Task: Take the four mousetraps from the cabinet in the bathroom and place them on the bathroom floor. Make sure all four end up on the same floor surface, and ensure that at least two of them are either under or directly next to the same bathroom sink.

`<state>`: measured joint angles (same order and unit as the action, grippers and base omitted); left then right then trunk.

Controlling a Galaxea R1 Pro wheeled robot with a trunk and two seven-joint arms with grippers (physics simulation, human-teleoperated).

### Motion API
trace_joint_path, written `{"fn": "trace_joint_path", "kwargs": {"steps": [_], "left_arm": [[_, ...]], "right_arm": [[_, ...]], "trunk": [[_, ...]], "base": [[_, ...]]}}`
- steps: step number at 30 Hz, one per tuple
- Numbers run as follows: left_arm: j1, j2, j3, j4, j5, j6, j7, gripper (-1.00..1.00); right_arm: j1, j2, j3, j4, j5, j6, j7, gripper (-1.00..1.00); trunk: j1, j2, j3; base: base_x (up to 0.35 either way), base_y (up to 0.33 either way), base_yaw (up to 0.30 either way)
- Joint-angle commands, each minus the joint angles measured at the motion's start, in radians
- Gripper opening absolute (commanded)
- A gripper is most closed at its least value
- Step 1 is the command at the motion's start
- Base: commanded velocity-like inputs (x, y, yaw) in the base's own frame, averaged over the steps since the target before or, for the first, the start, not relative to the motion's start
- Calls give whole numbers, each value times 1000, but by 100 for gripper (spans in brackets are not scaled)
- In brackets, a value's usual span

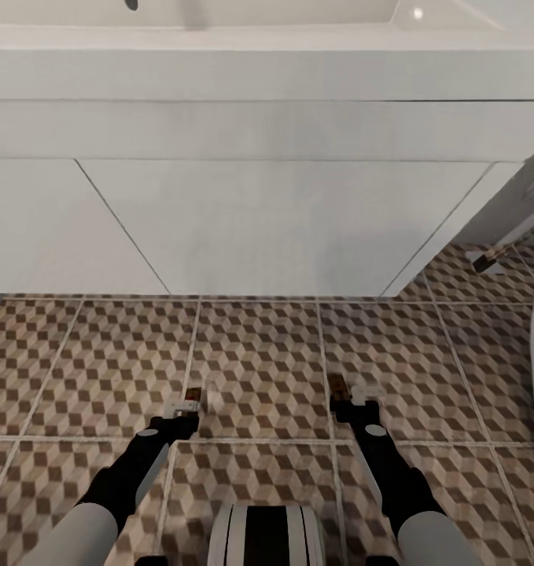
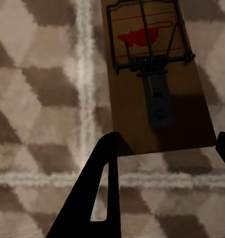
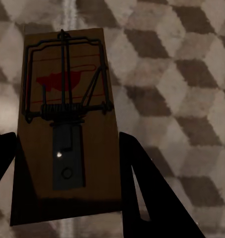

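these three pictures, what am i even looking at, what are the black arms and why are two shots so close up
It is a simulated two-armed robot in a bathroom. The wide picture comes from a camera on its head, looking down at its own black arms. Ahead is the white sink on its white drawer unit, above the patterned bathroom floor. The two close-ups come from cameras on each wrist, looking along the fingers. The left hand grips a mousetrap, a small wooden board with wire and a red mark. The right hand grips another mousetrap. Both traps hang just over the tiles in front of the sink.
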<state>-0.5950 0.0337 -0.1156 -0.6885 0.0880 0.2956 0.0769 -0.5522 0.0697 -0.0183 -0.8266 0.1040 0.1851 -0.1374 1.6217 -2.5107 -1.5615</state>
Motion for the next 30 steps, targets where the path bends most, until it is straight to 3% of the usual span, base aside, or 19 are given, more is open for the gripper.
{"fn": "trace_joint_path", "kwargs": {"steps": [1, 30], "left_arm": [[0, 2, -7, -2, 9, 5, 9, -100], [0, 2, -7, -1, 9, 5, 9, -100]], "right_arm": [[0, 1, -2, -2, 8, 7, -4, -100], [0, 1, -2, -2, 8, 7, -4, -100]], "trunk": [[-1, 0, -1], [0, 0, -4]], "base": [[-191, 0, 0], [-14, 0, 0]]}}
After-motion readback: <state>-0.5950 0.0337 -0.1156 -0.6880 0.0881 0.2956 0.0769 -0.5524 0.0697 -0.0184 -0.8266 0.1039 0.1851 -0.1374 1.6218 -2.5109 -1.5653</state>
